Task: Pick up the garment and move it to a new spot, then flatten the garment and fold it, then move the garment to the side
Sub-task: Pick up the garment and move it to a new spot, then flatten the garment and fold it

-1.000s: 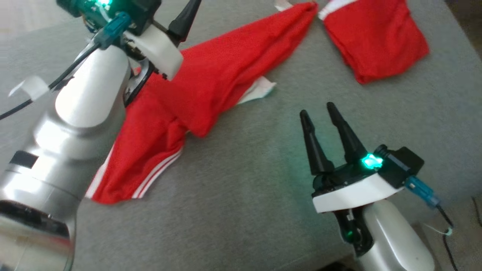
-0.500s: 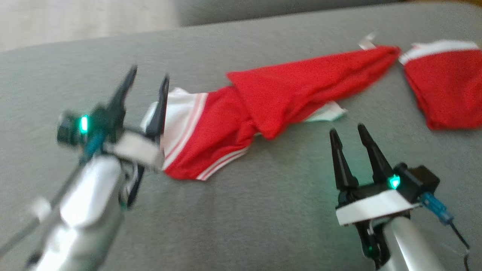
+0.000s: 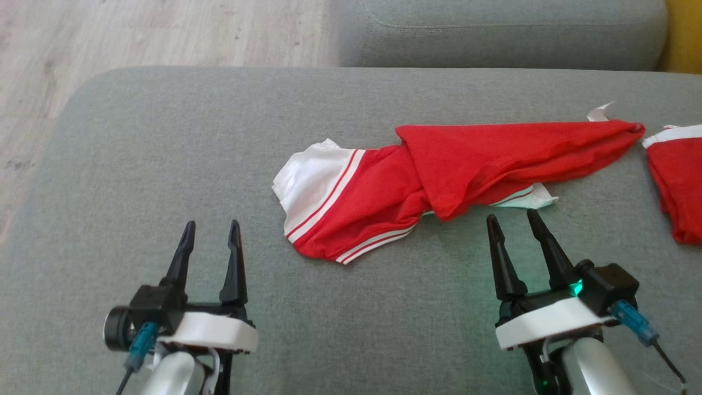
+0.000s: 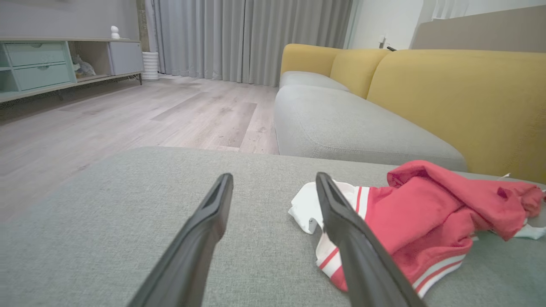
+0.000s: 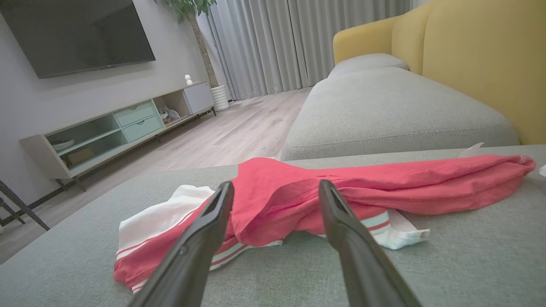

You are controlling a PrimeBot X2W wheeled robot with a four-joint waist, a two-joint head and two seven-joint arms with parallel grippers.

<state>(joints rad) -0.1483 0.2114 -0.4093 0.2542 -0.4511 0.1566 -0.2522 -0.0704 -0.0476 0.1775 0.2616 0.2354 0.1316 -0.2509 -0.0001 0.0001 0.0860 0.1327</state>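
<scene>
Two claws: left gripper point(image 3: 212, 223), right gripper point(image 3: 510, 214) — jaws spread wide, gripping nothing, over the grey cushion point(image 3: 164, 137). Just ahead, between them, lies one crumpled red garment point(image 3: 466, 164), clear of both — a second red piece point(image 3: 677, 181) sits far right.

Grey fabric cushion point(image 3: 164, 137), crumpled red-and-white garment point(image 3: 466, 164) lying on it, another red cloth point(image 3: 677, 186) at its right edge

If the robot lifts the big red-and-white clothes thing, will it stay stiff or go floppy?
Probably floppy: the red garment lies bunched and folded over itself on the gray cushion. It looks thin, so it is likely light and would dangle from one pinch.
</scene>
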